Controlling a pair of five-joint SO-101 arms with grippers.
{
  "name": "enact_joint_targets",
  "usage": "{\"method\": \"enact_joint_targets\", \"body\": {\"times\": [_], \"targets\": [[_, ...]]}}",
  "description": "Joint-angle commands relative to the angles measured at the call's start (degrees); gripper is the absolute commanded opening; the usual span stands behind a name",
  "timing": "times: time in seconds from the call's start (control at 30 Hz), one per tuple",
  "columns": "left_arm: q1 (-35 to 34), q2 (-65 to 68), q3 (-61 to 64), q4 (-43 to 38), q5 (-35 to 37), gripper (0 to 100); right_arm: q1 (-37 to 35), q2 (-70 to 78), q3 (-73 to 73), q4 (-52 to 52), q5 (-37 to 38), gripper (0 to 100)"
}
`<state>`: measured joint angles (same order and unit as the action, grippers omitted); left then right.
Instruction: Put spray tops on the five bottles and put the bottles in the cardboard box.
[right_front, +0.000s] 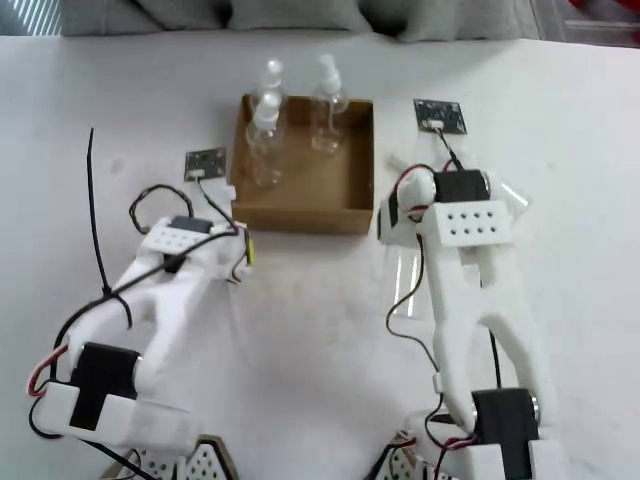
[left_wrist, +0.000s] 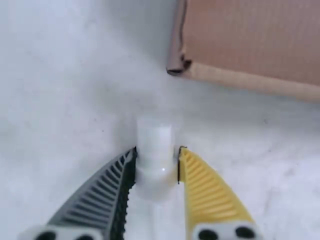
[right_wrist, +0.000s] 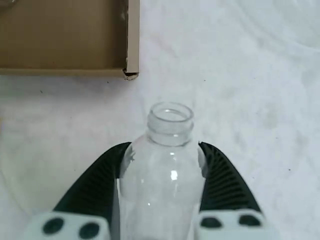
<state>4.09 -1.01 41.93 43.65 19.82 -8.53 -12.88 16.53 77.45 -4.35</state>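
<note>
My right pincer (right_wrist: 165, 147) is partly open and clamped around the shoulder of a clear bottle (right_wrist: 167, 170), one black finger on each side just below the neck. The open mouth (right_wrist: 170, 117) points away from my wrist, near the corner of the cardboard box (right_wrist: 132, 35). My left pincer (left_wrist: 156, 152) is closed down to a narrow gap on a white spray top (left_wrist: 155, 140), grey finger one side and yellow the other, low over the counter (right_front: 300, 300) beside the box's near corner.

I judge the bottle to be empty, so very light, with thin, smooth plastic walls. It will dent if I squeeze hard and may slide or twist if I squeeze too softly. The shoulder is the stiffest place to hold it and leaves the threaded neck free. The spray top looks like small, hard plastic, rigid and almost weightless. It should be gripped on its round body so that it can turn squarely onto the threads.

Two capped bottles (right_front: 265, 140) (right_front: 327, 100) stand in the box. A third (right_front: 271, 75) is at its far wall, and I cannot tell whether it is inside or just behind.

No label or print shows on the bottles, the top or the box. Two small dark circuit boards are wired to my arms, too small to read.
</note>
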Motion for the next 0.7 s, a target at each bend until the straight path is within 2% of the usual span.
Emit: {"method": "enact_joint_targets", "body": {"times": [0.0, 0.37, 0.67], "targets": [[0.0, -2.2, 0.3, -1.1, -0.8, 2, -0.4, -4.6, -0.3, -2.2, 0.7, 1.8], [0.0, -2.2, 0.3, -1.1, -0.8, 2, 0.3, -5.7, 0.2, -18.2, 0.7, 1.8], [0.0, -2.2, 0.3, -1.1, -0.8, 2, 0.4, -5.8, 3.1, -12.7, 0.7, 1.7]]}}
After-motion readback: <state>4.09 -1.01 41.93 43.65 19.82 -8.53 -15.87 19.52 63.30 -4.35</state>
